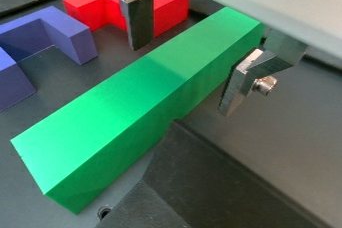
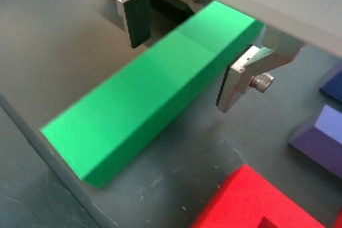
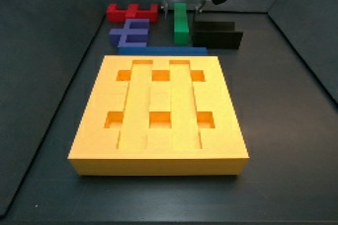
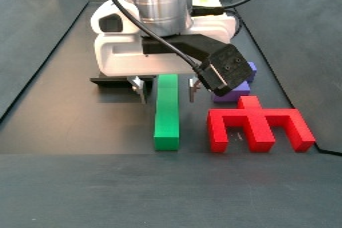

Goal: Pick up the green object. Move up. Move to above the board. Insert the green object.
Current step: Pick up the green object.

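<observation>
Behind the board (image 3: 165,160), at its twelve o'clock, my gripper (image 4: 158,90) straddles the middle of the green object (image 4: 167,112), which lies on the floor beside the red piece (image 4: 257,130). Both wrist views show the fingers (image 1: 250,80) flanking the bar's sides; the pads do not press it yet. I judge this the pick-up step. Next I need a firm pinch, then a straight lift.

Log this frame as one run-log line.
phase: pick | gripper: straddling middle of green object, not yet grasped | green object: not in board | fixture: behind board
</observation>
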Controlling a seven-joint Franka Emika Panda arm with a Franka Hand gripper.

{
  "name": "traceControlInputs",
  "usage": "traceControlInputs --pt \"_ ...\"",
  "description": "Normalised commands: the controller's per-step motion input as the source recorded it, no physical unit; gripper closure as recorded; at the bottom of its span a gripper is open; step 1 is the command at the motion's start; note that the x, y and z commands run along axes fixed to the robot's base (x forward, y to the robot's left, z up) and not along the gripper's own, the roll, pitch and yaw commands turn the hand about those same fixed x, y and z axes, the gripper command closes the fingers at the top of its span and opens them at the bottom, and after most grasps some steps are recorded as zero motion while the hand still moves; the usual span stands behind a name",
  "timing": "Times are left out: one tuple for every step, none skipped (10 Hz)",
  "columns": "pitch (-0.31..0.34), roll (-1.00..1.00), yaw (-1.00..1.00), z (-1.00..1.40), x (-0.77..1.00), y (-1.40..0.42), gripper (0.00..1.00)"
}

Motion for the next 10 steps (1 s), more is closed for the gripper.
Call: traceControlInputs --pt "-0.031 0.0 0.0 0.0 -0.17 0.0 0.0" --pt "-0.009 0.0 -0.01 0.0 -0.11 0.0 0.0" --pt "0.0 0.0 0.0 0.0 0.0 0.0 0.0" --pt "0.0 0.0 0.0 0.0 0.0 0.0 1.0" --pt "0.0 0.0 0.0 0.0 0.0 0.0 1.0" --pt "0.0 0.0 0.0 0.0 0.0 0.0 1.0" --pt "0.0 0.0 0.0 0.0 0.0 0.0 1.0" --pt "0.0 0.0 0.0 0.0 0.0 0.0 1.0" --pt "0.0 0.0 0.0 0.0 0.0 0.0 1.0" --pt "0.0 0.0 0.0 0.0 0.0 0.0 1.0"
